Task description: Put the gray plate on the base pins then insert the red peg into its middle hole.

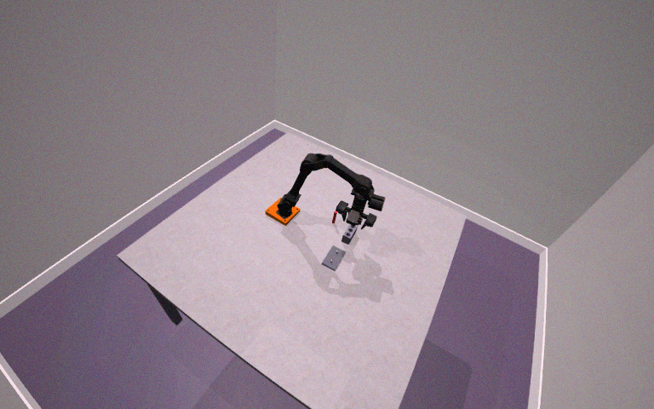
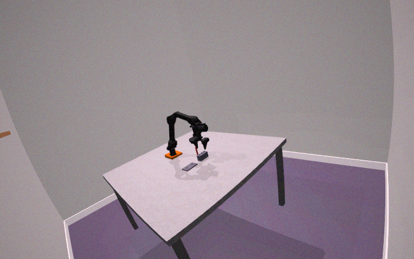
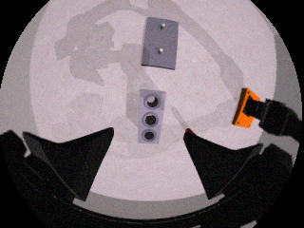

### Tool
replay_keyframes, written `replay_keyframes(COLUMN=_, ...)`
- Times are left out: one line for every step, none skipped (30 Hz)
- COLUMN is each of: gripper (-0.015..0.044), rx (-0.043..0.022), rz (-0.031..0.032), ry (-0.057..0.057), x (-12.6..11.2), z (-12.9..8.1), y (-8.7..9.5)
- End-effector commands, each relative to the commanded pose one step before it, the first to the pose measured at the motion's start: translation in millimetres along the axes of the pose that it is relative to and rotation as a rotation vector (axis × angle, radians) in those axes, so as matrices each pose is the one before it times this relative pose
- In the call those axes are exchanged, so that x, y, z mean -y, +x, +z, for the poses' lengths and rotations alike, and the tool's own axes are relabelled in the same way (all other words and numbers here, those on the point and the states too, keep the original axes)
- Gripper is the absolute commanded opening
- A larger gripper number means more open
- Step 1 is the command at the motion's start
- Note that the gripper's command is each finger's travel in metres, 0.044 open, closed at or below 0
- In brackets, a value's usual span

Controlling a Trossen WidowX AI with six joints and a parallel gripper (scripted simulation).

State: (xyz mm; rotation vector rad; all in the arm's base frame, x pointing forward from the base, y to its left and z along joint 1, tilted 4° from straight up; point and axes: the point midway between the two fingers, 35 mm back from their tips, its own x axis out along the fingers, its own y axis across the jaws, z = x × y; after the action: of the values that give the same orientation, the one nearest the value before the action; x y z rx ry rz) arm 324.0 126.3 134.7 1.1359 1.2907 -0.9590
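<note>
The gray plate (image 1: pixel 349 234) (image 2: pixel 202 156) (image 3: pixel 151 113), a thick piece with three holes in a row, lies on the table. The flat base (image 1: pixel 333 256) (image 2: pixel 189 166) (image 3: pixel 159 41) with two small pins lies apart from it, further from the arm. The red peg (image 1: pixel 334 216) (image 2: pixel 196 150) stands upright beside the plate; in the wrist view only a red speck of it (image 3: pixel 190 131) shows at the right fingertip. My gripper (image 1: pixel 355 223) (image 2: pixel 199 146) (image 3: pixel 150 133) is open and empty. It points down and hangs right above the plate.
The arm's orange mount (image 1: pixel 282 212) (image 2: pixel 173 155) (image 3: pixel 246 108) sits on the table (image 1: pixel 241 289) (image 2: pixel 171 198) behind the parts. The table's edges are far from the parts on every side. A purple floor lies below.
</note>
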Motion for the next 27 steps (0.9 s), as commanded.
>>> replay_keyframes(gripper=0.0440, rx=0.00610, rz=-0.00171, ry=-0.0036, x=1.05, z=1.45, y=9.15)
replay_keyframes(gripper=0.0440, rx=0.00000, rz=-0.00001, ry=0.0000, x=0.05, z=0.04, y=1.21)
replay_keyframes(gripper=0.0440, rx=0.00000, rz=-0.00002, ry=0.0000, x=0.18, z=0.14, y=3.62)
replay_keyframes(gripper=0.0440, rx=0.00000, rz=-0.00004, ry=0.0000, x=0.36, z=0.22, y=5.42)
replay_keyframes(gripper=0.0440, rx=0.00000, rz=-0.00004, ry=0.0000, x=0.30, z=0.15, y=3.60)
replay_keyframes(gripper=0.0440, rx=0.00000, rz=-0.00001, ry=0.0000, x=0.11, z=0.05, y=1.20)
replay_keyframes(gripper=0.0440, rx=0.00000, rz=0.00000, ry=0.0000, x=-0.02, z=0.00, y=0.27)
replay_keyframes(gripper=0.0440, rx=0.00000, rz=0.00000, ry=0.0000, x=-0.07, z=0.00, y=0.82)
replay_keyframes(gripper=0.0440, rx=-0.00001, rz=0.00001, ry=0.0000, x=-0.11, z=-0.01, y=1.36)
replay_keyframes(gripper=0.0440, rx=-0.00001, rz=0.00001, ry=0.0000, x=-0.12, z=-0.01, y=1.65)
replay_keyframes(gripper=0.0440, rx=-0.00001, rz=0.00001, ry=0.0000, x=-0.11, z=-0.01, y=1.65)
replay_keyframes(gripper=0.0440, rx=-0.00001, rz=0.00000, ry=0.0000, x=-0.10, z=0.00, y=1.65)
replay_keyframes(gripper=0.0440, rx=-0.00001, rz=0.00000, ry=0.0000, x=-0.09, z=0.00, y=1.64)
replay_keyframes(gripper=0.0440, rx=-0.00001, rz=0.00000, ry=0.0000, x=-0.08, z=0.00, y=1.64)
replay_keyframes(gripper=0.0440, rx=-0.00001, rz=0.00000, ry=0.0000, x=-0.07, z=0.00, y=1.64)
replay_keyframes(gripper=0.0440, rx=-0.00001, rz=0.00000, ry=0.0000, x=-0.06, z=0.00, y=1.64)
replay_keyframes(gripper=0.0440, rx=-0.00001, rz=0.00000, ry=0.0000, x=-0.05, z=0.00, y=1.64)
replay_keyframes(gripper=0.0440, rx=-0.00001, rz=0.00000, ry=0.0000, x=-0.04, z=0.00, y=1.64)
replay_keyframes(gripper=0.0440, rx=-0.00001, rz=0.00000, ry=0.0000, x=-0.04, z=0.00, y=1.64)
replay_keyframes(gripper=0.0440, rx=-0.00001, rz=0.00000, ry=0.0000, x=-0.03, z=0.01, y=1.64)
replay_keyframes(gripper=0.0440, rx=-0.00001, rz=0.00000, ry=0.0000, x=-0.02, z=0.01, y=1.63)
replay_keyframes(gripper=0.0440, rx=-0.00001, rz=-0.00001, ry=0.0000, x=-0.01, z=0.01, y=1.63)
replay_keyframes(gripper=0.0440, rx=0.00000, rz=-0.00001, ry=0.0000, x=0.00, z=0.01, y=1.63)
replay_keyframes(gripper=0.0440, rx=0.00000, rz=-0.00001, ry=0.0000, x=0.01, z=0.01, y=1.63)
replay_keyframes(gripper=0.0440, rx=0.00000, rz=-0.00001, ry=0.0000, x=0.02, z=0.01, y=1.63)
replay_keyframes(gripper=0.0440, rx=0.00000, rz=-0.00001, ry=0.0000, x=0.03, z=0.01, y=1.63)
replay_keyframes(gripper=0.0440, rx=0.00000, rz=-0.00001, ry=0.0000, x=0.04, z=0.01, y=1.62)
